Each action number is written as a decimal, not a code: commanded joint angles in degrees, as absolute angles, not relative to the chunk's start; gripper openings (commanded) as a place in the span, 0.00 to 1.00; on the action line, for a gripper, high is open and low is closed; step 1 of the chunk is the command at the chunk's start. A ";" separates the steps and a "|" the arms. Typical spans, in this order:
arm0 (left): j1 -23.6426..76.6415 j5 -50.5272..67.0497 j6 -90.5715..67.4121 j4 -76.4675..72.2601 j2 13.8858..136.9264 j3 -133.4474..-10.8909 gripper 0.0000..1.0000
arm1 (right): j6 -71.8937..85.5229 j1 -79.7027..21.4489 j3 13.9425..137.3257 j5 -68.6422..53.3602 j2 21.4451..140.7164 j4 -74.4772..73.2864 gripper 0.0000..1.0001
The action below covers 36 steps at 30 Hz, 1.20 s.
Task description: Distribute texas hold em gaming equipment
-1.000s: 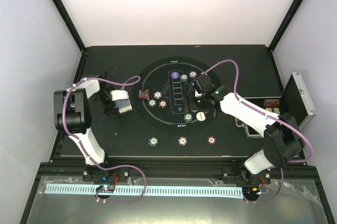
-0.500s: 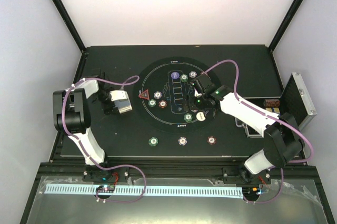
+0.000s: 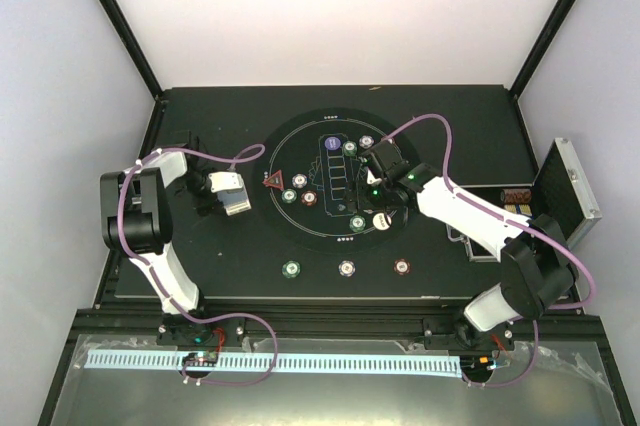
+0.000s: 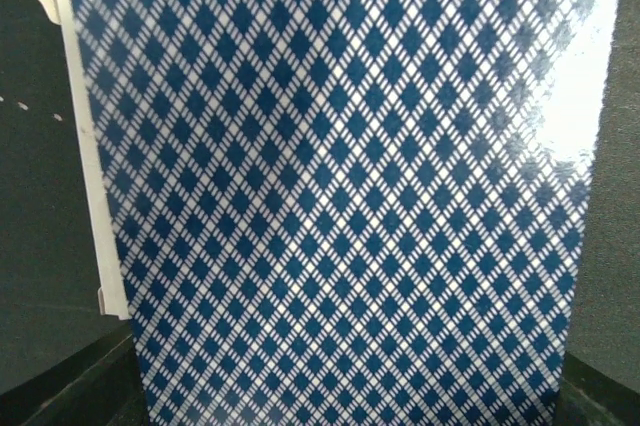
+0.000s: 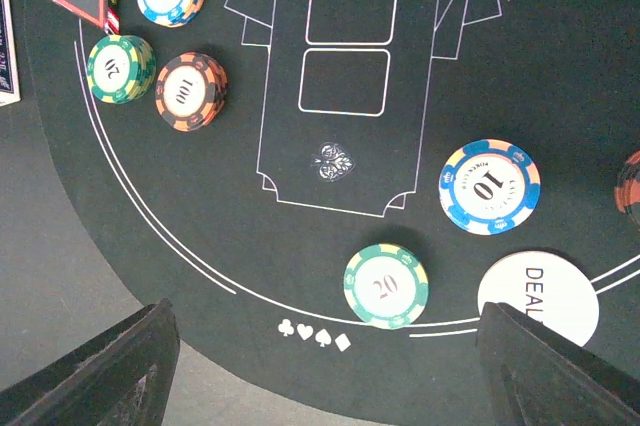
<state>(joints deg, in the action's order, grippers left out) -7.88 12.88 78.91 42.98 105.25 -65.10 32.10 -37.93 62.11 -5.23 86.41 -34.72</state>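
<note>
A deck of playing cards (image 4: 340, 186) with blue diamond-patterned backs fills the left wrist view. My left gripper (image 4: 345, 401) is closing on it, a dark finger (image 4: 70, 386) against each long side. From above, the deck (image 3: 234, 194) sits left of the round mat (image 3: 300, 231), next to the red triangle (image 3: 272, 182). My right gripper (image 5: 330, 386) hangs open over the mat's right half, above a green 20 chip (image 5: 386, 286), with nothing in it. A blue 10 chip (image 5: 490, 186) and the white dealer disc (image 5: 540, 301) lie beside it.
More chips (image 3: 299, 188) cluster by the triangle. A purple disc (image 3: 333, 144) lies at the mat's far side. Three chips (image 3: 346, 268) lie in a row toward the near edge. The open silver-edged case (image 3: 565, 191) stands at the table's right edge.
My left gripper's jaws have closed in on the deck. The right arm has barely moved, and the chips lie where they were.
</note>
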 commanded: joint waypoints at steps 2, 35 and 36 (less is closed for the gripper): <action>-8.20 14.03 81.18 41.70 105.91 -64.61 0.73 | 32.43 -38.34 61.87 -6.39 86.16 -33.83 0.83; -9.19 15.60 83.86 50.52 95.20 -65.22 0.02 | 37.29 -38.67 61.62 -17.45 85.69 -25.58 0.80; -9.15 16.43 84.08 51.70 94.64 -65.57 0.01 | 37.67 -38.67 61.70 -18.24 85.62 -24.93 0.80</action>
